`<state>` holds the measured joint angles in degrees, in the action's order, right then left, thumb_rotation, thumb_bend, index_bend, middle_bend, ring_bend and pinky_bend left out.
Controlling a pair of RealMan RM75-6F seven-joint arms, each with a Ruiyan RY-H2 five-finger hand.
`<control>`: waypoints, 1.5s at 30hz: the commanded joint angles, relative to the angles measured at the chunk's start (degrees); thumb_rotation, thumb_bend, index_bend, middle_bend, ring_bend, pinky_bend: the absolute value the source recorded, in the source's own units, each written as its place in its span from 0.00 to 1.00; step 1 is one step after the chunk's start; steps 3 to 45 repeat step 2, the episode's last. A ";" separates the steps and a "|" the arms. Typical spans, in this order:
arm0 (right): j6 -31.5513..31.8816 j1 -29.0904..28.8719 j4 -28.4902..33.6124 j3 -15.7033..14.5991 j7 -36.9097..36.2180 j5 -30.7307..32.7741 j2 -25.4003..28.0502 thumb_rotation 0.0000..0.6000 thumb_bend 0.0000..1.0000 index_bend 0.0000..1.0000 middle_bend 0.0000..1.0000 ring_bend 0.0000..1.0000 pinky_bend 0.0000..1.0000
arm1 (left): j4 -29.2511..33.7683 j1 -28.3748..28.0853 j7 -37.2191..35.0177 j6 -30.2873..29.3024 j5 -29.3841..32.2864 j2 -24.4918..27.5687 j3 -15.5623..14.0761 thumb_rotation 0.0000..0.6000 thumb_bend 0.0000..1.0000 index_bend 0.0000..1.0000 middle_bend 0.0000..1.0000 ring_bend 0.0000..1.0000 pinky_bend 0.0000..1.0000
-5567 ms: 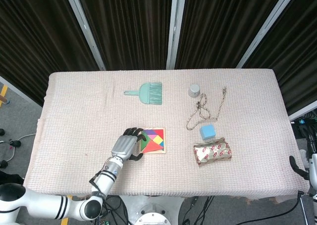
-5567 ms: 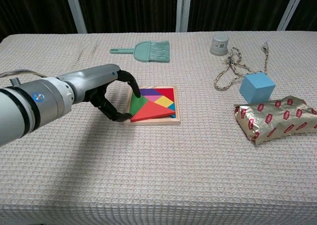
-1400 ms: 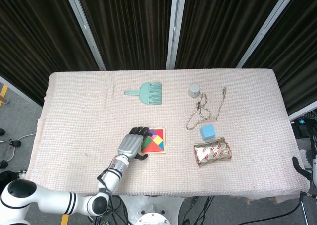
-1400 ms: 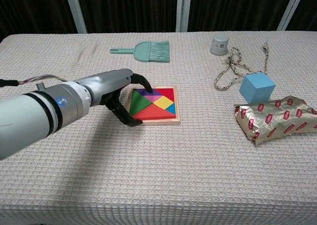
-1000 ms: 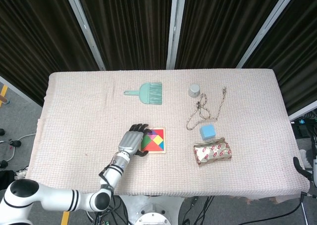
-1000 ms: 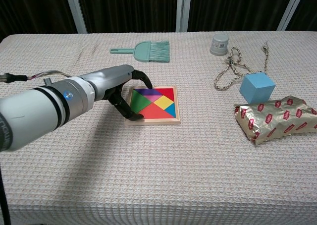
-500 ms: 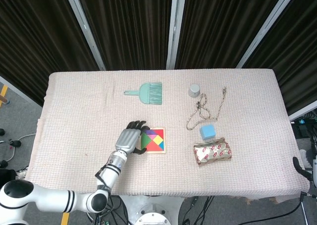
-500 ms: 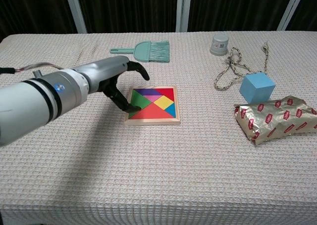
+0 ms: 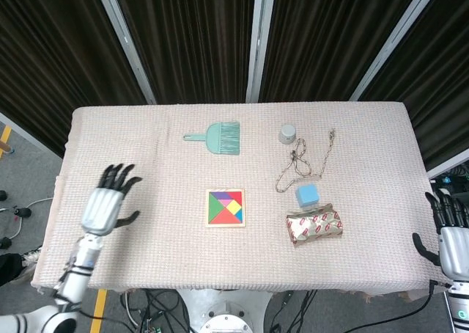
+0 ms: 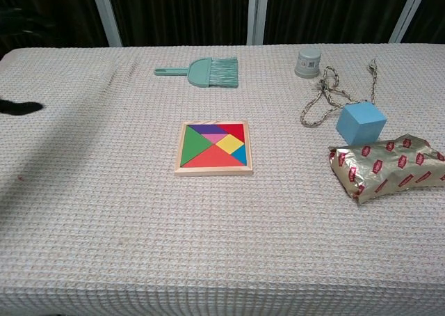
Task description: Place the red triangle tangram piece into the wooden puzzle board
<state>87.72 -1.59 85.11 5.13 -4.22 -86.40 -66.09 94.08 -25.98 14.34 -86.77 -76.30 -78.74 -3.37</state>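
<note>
- Head view: the board (image 9: 226, 207) lies in the middle of the desk (image 9: 146, 149), and the red triangle (image 9: 223, 219) sits flat in its lower part, level with the other pieces.
- The left hand (image 9: 108, 200) hovers over the left edge of the desk, well apart from the board; its fingers are spread and it holds nothing.
- The right hand (image 9: 448, 235) is beyond the right edge of the desk, fingers apart, also with nothing in it.
- A brush (image 9: 215, 137), a small cap (image 9: 287, 133), a rope (image 9: 303, 160), a blue cube (image 9: 308, 195) and a foil bag (image 9: 315, 225) lie apart from the board.
- Chest view: the red triangle (image 10: 212, 159) fills the lower part of the board (image 10: 213, 171), with no corner raised. Only a dark fingertip shows at the left border.
- Judgement: the placing looks done; the step in hand is the retreat. Next calls only for keeping both hands away from the board.
</note>
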 commanded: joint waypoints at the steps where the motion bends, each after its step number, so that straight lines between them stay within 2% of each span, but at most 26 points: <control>1: -1.20 -0.70 1.19 -0.64 1.71 -0.55 -0.28 1.00 0.23 0.00 0.00 0.00 0.00 | -2.90 5.80 -6.03 -3.55 -2.16 4.67 -3.44 1.00 0.12 0.21 0.08 0.00 0.00; 45: -1.38 -0.81 1.52 -0.68 2.21 -0.53 -0.34 1.00 0.23 0.00 0.00 0.00 0.00 | -3.16 6.39 -6.84 -3.59 -2.23 5.06 -3.45 1.00 0.12 0.21 0.08 0.00 0.00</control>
